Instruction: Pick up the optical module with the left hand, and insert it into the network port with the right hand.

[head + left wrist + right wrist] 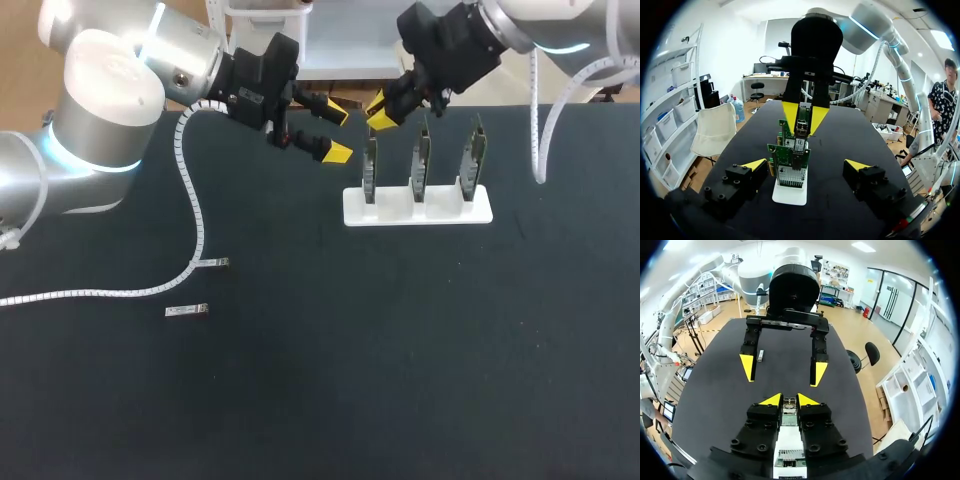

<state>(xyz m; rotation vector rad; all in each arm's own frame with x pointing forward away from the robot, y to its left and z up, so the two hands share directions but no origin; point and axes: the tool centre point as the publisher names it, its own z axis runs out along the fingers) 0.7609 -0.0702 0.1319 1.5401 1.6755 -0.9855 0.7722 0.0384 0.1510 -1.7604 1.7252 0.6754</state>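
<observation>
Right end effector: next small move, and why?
Probably ease the right end effector open, releasing the small silver optical module in the green circuit card under it: it is already loosening its hold on the module just above that card, and the left end effector is open, apart.

Left arm (105, 100): fat rounded silver-white joint housings, a cyan light ring (62, 150) at one seam, one dark round socket on the side. A white ribbed left conduit (196, 215) runs off it. Right arm (545, 22): same silver finish, cyan glow at a seam, its own white ribbed right conduit (537, 130). Both wrists end in black blocky mounts with a round black cap. Left hand (337, 134): black body, two black fingers (737, 182) with bright yellow wedge tips and round socket screws on the blocks. Right hand (380, 113): same build, black finger blocks (762, 427) with recessed screws and yellow triangular tips.
</observation>
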